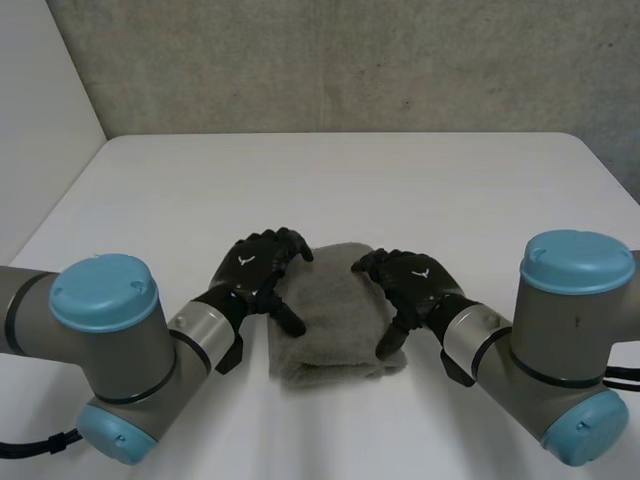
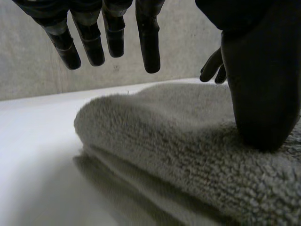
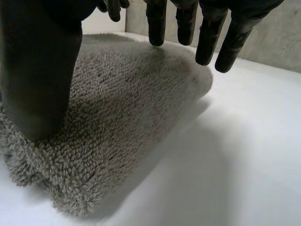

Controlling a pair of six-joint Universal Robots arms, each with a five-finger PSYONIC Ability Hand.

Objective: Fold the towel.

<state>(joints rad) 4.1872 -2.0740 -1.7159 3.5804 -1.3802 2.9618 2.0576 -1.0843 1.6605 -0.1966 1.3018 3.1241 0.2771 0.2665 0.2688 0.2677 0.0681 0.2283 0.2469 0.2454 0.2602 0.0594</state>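
**Fold all but finished**

The grey fluffy towel (image 1: 328,318) is laid folded into a thick pad on the white bench (image 1: 330,180), at its near middle. The black left hand (image 1: 258,270) and black right hand (image 1: 412,282) are rested unclenched on its left and right edges, nothing grasped; only withdrawal seems left

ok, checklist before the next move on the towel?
1. Fold: towel lies in stacked layers: ok.
2. Placement: towel wholly on the table, away from its edges: ok.
3. Grip, left: left hand open, thumb resting on the towel, fingers straight above it, nothing pinched: ok.
4. Grip, right: right hand open, thumb on the towel, fingers above it: ok.
5. Alignment: layer edges lined up: cannot tell; the corner by the right thumb looks uneven.
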